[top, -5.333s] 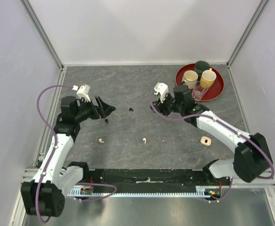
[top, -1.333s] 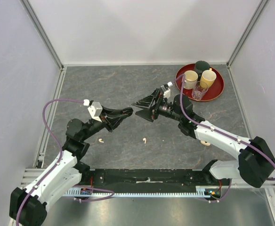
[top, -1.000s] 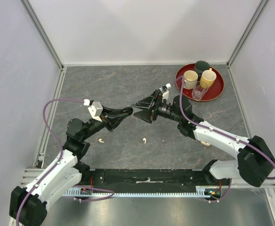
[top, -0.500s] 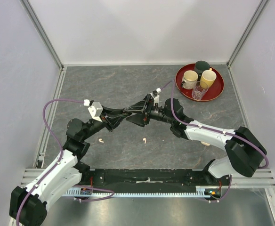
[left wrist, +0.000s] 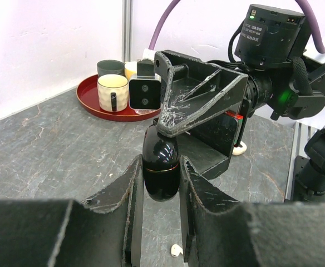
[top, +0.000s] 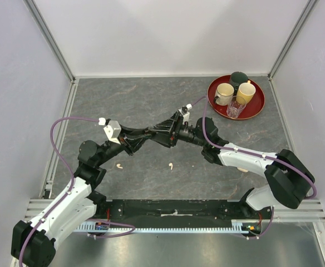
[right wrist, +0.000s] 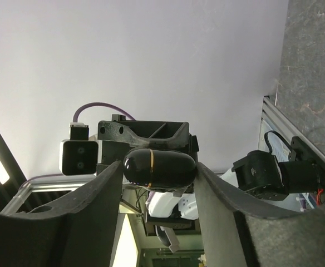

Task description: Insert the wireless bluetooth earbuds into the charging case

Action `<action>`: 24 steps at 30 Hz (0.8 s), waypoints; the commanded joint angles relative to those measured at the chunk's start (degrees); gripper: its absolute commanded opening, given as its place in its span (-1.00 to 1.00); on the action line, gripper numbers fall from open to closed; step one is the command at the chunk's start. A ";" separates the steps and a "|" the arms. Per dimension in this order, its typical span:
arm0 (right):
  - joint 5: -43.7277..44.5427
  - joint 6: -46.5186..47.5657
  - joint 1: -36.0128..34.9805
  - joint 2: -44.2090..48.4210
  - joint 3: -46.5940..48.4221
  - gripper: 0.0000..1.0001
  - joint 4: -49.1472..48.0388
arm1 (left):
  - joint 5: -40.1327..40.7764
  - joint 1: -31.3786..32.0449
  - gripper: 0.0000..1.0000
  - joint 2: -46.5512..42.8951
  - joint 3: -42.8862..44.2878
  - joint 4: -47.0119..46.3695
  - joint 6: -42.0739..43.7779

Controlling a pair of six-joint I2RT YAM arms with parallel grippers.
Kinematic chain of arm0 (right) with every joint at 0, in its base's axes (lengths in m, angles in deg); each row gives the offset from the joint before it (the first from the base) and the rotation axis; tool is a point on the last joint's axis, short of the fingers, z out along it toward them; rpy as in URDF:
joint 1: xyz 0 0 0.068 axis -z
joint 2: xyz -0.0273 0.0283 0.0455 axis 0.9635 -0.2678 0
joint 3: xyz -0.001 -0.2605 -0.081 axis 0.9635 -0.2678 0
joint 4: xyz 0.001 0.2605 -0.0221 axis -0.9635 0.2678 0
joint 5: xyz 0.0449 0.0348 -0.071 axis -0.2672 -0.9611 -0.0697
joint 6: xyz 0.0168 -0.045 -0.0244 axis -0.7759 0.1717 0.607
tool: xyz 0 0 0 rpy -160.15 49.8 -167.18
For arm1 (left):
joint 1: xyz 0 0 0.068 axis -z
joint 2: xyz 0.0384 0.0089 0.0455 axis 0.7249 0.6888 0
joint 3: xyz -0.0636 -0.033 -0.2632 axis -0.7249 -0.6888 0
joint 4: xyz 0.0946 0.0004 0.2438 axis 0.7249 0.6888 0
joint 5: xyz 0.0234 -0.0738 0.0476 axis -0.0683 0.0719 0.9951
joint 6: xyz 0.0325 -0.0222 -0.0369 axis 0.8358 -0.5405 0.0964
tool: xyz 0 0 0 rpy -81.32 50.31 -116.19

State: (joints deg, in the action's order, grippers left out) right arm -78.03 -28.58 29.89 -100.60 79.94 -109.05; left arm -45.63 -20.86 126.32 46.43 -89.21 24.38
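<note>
Black glossy charging case (left wrist: 160,158) hangs over the worktop's (top: 123,105) middle, pinched by the left gripper (left wrist: 161,172). The right gripper (right wrist: 159,169) flanks both its ends, contact unclear. Two cream earbuds (top: 119,165) (top: 171,166) lie toward the near edge; black ones indiscernible.

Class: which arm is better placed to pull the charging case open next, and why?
Right, probably. The left jaws clamp the closed charging case by one end and steady it; the right jaws straddle both its ends, so they need only close and pull.
</note>
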 commanded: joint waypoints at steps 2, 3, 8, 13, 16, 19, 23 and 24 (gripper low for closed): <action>1.08 -1.78 -0.25 0.39 -0.40 0.05 -4.38 | -0.93 0.32 -0.95 -0.83 -0.29 -3.00 2.31; 1.17 -1.61 -0.16 0.30 -0.31 -0.02 -4.56 | -0.93 0.32 -0.95 -0.92 -0.29 -3.00 2.31; 1.00 -1.87 -0.25 0.39 -0.57 -0.27 -5.79 | -1.10 0.32 -0.72 -0.65 -0.11 -2.65 1.52; 1.08 -2.66 -0.16 0.04 -0.92 -0.46 -7.71 | -1.02 0.32 -0.07 0.05 0.15 -2.56 1.17; 1.17 -3.01 -0.25 -0.05 -1.10 -0.46 -8.16 | -1.02 0.32 0.08 0.40 0.15 -2.74 0.82; 1.44 -2.92 -0.16 0.30 -1.28 -0.46 -8.25 | -0.93 0.32 0.15 0.31 -0.03 -3.00 0.82; 0.91 -3.27 -0.16 -0.14 -1.01 -0.46 -8.16 | -0.40 0.32 0.15 0.14 -0.73 -4.84 0.64; 0.65 -3.27 -0.16 -0.32 -0.93 -0.45 -8.34 | -0.49 0.32 0.15 0.05 -0.73 -5.02 0.64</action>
State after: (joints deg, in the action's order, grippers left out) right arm -77.66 -29.93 29.89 -100.60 78.87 -113.07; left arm -45.67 -20.81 126.65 46.30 -90.23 24.34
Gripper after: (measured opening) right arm 0.543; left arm 0.571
